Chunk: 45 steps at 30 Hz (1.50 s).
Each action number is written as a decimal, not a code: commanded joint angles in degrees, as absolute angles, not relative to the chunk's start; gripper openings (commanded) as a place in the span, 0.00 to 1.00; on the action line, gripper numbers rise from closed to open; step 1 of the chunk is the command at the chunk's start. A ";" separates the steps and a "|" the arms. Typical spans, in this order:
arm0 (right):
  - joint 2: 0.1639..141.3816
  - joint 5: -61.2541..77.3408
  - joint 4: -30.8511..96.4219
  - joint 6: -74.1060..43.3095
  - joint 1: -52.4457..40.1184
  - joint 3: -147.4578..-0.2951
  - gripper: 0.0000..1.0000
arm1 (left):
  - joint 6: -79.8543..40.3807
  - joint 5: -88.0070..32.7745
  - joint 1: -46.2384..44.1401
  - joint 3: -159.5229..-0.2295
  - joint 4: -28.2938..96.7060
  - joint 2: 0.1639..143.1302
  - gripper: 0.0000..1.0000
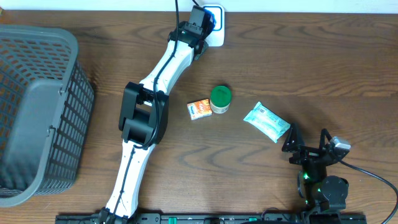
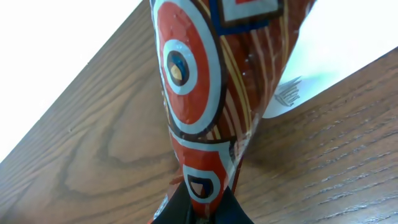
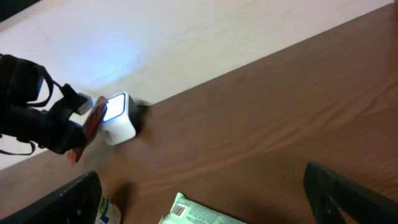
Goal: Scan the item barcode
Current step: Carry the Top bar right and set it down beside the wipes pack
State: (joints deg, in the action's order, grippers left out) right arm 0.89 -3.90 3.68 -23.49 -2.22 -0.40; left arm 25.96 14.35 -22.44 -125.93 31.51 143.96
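**Q:** What surface and room does the figure show?

**A:** One dark wood-grain counter [image 1: 311,62] fills the overhead view. Past its far edge, beyond the left end effector [image 1: 196,28], the wrist views show only a plain pale surface; wall or floor cannot be told.

**Q:** What stands on it, largest first?

**A:** One grey mesh basket [image 1: 81,93] stands well to the left of the left end effector. There are two arms. The white-and-black left arm [image 1: 146,112] reaches to the far edge, and the right arm is drawn back at the near edge. One pale teal pouch [image 1: 266,121] with a printed barcode lies just ahead of the right end effector [image 1: 308,143], near its left fingertip. One white scanner [image 1: 216,28], its face lit blue, sits just beside the left end effector, on its right. One green-lidded jar [image 1: 220,98] touches one small orange carton [image 1: 199,109]. Both lie between the two end effectors, well apart from each.

**Q:** And the scanned item?

**A:** One red packet [image 2: 199,93] with ring patterns is clamped around its middle in the left end effector, whose fingers are pressed together on it. The right wrist view shows it held up just before the scanner's lit face.

**Q:** The right end effector?

**A:** Its fingers stand wide apart, holding nothing.
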 commanded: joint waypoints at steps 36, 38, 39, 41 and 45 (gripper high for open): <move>0.80 -0.97 0.49 -7.27 -2.28 -0.32 0.99 | -1.17 -14.94 -42.06 -126.56 42.06 135.11 0.07; 0.80 -0.95 -0.40 -9.43 -2.28 -0.32 0.99 | -1.17 -17.43 -42.37 -126.30 41.98 135.98 0.07; 0.80 -0.91 -0.71 -9.67 -2.28 -0.34 0.99 | -1.19 -18.15 -42.54 -126.28 41.98 136.51 0.07; 0.80 -0.73 -0.67 -10.35 -2.28 -0.73 0.99 | -1.21 -19.05 -43.05 -126.19 42.00 137.62 0.07; 0.80 0.10 -0.45 -10.26 -2.28 -2.68 0.99 | -1.19 -19.07 -44.60 -126.06 41.93 139.72 0.08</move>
State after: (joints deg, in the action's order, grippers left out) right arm 0.91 -1.06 -0.56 -8.95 -2.22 -0.47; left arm -0.27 -16.88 -43.05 -126.34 41.89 137.12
